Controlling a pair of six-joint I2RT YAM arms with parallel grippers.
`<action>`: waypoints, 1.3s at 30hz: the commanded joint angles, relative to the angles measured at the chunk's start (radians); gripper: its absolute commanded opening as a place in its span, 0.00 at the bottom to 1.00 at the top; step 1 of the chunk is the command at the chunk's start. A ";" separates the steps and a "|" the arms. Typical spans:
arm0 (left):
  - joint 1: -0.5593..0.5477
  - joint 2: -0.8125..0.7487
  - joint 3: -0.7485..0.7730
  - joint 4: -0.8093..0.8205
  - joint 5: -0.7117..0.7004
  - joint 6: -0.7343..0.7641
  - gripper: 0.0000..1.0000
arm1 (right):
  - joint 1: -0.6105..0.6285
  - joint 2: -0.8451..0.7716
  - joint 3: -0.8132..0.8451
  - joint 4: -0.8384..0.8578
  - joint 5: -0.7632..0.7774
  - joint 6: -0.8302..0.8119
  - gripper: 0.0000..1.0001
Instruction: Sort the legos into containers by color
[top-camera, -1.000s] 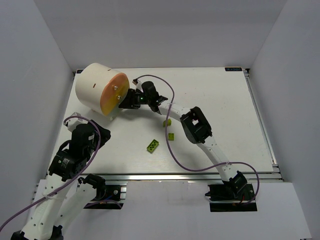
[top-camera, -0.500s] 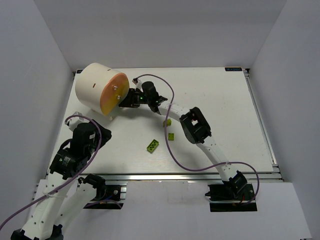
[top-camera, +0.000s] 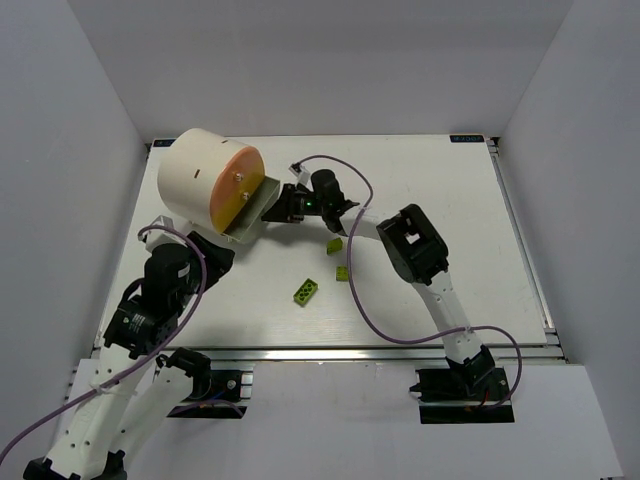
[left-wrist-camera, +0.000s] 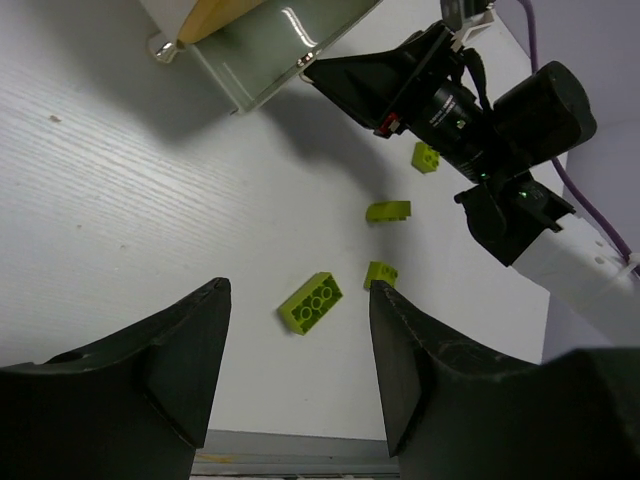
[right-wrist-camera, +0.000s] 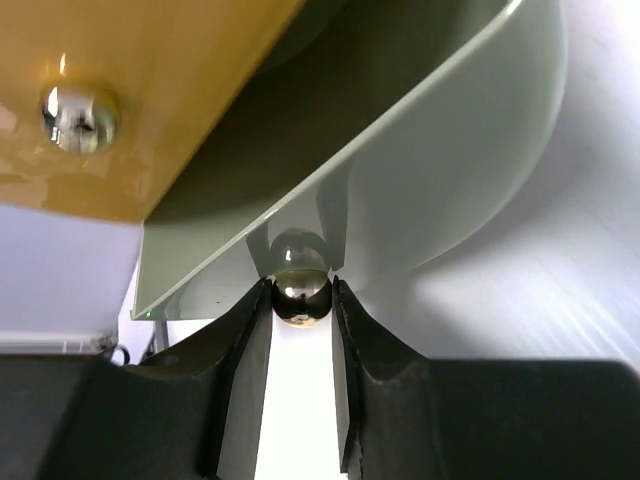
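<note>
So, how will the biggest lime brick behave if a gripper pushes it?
The lime brick looks rigid and small, so it is probably light. It lies flat on the smooth table, so it would likely slide, not roll, maybe turning.

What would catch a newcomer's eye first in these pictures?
Most likely the big cream drum with its orange face, at the table's far left. Next comes the right arm reaching across to it, its jaws pinching a shiny knob on a pale drawer that sticks out of the drum. Then the yellow-green bricks scattered mid-table.
</note>
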 joint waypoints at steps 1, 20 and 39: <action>-0.005 0.011 -0.014 0.111 0.082 0.043 0.68 | -0.045 -0.095 -0.090 0.038 -0.022 -0.051 0.24; -0.036 0.454 0.100 0.310 0.601 0.262 0.54 | -0.159 -0.363 -0.127 -0.422 -0.325 -0.576 0.72; -0.413 0.963 0.268 0.174 0.193 0.437 0.87 | -0.479 -0.778 -0.274 -1.159 -0.320 -1.183 0.77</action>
